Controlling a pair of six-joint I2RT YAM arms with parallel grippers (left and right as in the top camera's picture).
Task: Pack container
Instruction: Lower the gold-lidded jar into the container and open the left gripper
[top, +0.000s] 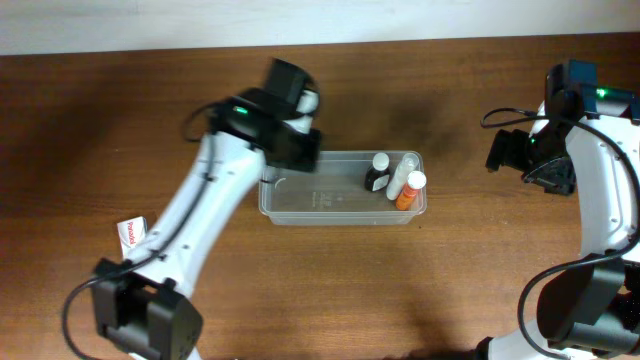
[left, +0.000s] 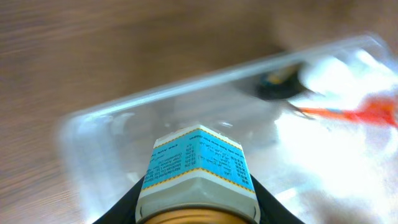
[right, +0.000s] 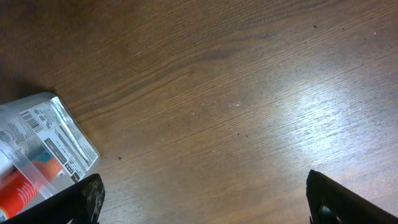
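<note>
Step in hand: placing.

- The left gripper (left: 198, 208) is clamped on a blue-labelled pack (left: 198, 163), one dark finger on each side. It hangs above the left end of the container (top: 320, 197).
- The container lies mid-table on the wooden table (top: 450, 290), long side across. Its right end already holds three items: a dark bottle (top: 378, 176), a white bottle (top: 402, 172) and an orange bottle (top: 409, 192). The left half looks bare.
- The right gripper (right: 211, 205) is off to the container's right with its fingers spread wide, holding nothing.
- A small red-printed packet (top: 130, 235) lies loose on the table, well left of the container.

Next move, as I judge it: lower the pack inside the left wall, clear of the rim, then open the fingers. The left wrist view is blurred, so I cannot tell the height above the floor.
</note>
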